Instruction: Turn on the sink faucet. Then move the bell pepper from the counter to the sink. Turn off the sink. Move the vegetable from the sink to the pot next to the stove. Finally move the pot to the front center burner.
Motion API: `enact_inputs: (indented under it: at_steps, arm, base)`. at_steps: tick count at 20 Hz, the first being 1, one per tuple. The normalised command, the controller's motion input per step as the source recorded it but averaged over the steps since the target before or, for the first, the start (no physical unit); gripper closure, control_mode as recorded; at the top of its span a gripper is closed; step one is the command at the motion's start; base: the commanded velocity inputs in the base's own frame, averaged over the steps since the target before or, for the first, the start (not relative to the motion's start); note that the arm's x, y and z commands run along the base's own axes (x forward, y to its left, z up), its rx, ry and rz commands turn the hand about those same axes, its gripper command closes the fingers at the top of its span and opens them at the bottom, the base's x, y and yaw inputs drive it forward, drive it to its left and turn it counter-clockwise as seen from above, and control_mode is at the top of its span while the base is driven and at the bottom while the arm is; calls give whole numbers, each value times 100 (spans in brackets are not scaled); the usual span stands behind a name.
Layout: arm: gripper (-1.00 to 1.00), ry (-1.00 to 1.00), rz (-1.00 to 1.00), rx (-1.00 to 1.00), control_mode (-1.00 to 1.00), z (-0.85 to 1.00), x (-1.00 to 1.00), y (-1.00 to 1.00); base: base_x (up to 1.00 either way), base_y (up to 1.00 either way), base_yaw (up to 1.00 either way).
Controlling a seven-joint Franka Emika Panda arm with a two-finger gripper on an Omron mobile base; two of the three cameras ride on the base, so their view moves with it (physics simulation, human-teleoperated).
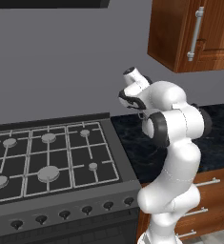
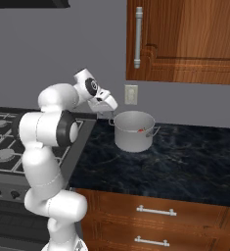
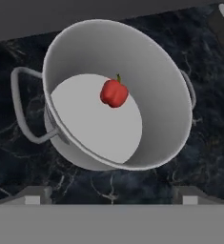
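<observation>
We see the red bell pepper lying inside the pot on the dark counter, stem toward the far wall. Our gripper hangs above it, jaws wide apart, holding nothing. The right base view adds the stove beside the pot.

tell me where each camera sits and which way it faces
Left base view: behind the arm's left, facing the stove; the arm rises lower right.
Right base view: behind its right, facing the pot on the counter; the arm rises lower left.
Hand view: looks down into the pot at the bell pepper.
Both base views share stove and counter.
</observation>
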Motion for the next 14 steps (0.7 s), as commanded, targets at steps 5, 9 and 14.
enact_inputs:
  at_steps: [5, 9, 14]
  arm:
    - [-100, 30, 1, -10, -100, -8, -5, 1]
    - [-100, 11, 0, 0, -100, -30, -1, 3]
    - [-100, -1, 0, 0, -100, -25, 0, 3]
  base:
    - [0, 0, 0]
    - [0, 0, 0]
    - [0, 0, 0]
